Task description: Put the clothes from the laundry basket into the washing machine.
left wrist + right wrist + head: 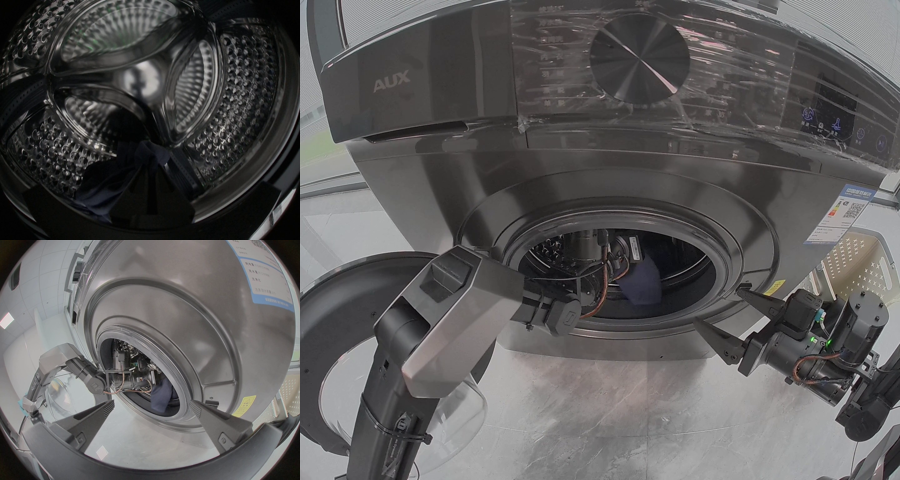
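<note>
1. The left gripper (151,163) is reaching well inside the drum (247,93) of the washing machine (425,187), its fingers pinching a dark navy cloth (106,184) bunched at their tips.
2. The cloth is hanging down from that pinch, its long axis running toward the drum's lower wall (I cannot tell whether it is touching the metal), so letting go is looking like the step in hand.
3. The right gripper (724,310) is hovering outside, just beside the opening's lower rim, jaws spread wide and carrying nothing.
4. That cloth is the one garment I am seeing in the drum. The pale perforated laundry basket (859,262) is standing nearer the right arm, its contents hidden.
5. The door (325,325) is hanging open at the left.
</note>
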Available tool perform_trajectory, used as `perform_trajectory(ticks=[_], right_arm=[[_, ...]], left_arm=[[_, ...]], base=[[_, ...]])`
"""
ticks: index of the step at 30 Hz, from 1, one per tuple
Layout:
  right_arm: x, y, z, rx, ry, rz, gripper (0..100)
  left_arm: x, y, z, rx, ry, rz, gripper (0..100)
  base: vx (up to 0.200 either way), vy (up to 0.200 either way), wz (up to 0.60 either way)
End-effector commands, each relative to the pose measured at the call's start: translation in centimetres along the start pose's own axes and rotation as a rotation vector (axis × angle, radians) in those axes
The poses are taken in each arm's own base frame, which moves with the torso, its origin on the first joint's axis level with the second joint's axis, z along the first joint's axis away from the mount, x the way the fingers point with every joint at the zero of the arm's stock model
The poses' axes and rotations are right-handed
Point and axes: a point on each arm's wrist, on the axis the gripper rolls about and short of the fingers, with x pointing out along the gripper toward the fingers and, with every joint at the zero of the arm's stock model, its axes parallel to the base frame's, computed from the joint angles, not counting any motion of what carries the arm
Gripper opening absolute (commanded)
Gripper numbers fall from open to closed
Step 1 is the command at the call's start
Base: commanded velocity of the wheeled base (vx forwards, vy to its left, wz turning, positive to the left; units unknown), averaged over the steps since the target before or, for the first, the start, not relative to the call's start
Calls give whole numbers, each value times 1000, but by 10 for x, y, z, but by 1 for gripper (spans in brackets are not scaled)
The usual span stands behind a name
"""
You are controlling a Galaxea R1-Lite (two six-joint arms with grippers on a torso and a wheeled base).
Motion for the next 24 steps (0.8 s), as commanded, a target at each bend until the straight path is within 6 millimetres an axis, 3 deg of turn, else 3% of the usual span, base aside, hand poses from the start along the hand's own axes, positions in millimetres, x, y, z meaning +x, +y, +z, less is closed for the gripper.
perform_trajectory(ticks=[1, 2, 3, 10, 14, 20, 21, 24], right_arm=[[1, -1, -1, 0, 2, -2, 100], [1, -1, -1, 0, 2, -4, 100], [1, -1, -1, 1, 2, -4, 100], [1, -1, -1, 1, 3, -4, 100], [0, 0, -1, 1, 4, 1, 100], [1, 0, -1, 1, 4, -1, 100], [1, 0, -1, 1, 4, 1, 100], [1, 0, -1, 1, 5, 1, 100]], left_arm=[[21, 6, -10, -18, -66, 13, 0], [23, 6, -11, -18, -73, 13, 0], [24, 6, -13, -17, -70, 16, 100], [12, 5, -25, 4, 38, 33, 100], [1, 10, -43, 28, 158, 40, 100], [4, 20, -65, 53, 213, 54, 100], [6, 19, -63, 54, 199, 51, 0], [15, 15, -52, 41, 147, 37, 0]], base=[[0, 0, 0], [0, 0, 0], [0, 0, 0], [0, 0, 0], [0, 0, 0], [0, 0, 0], [0, 0, 0], [0, 0, 0]])
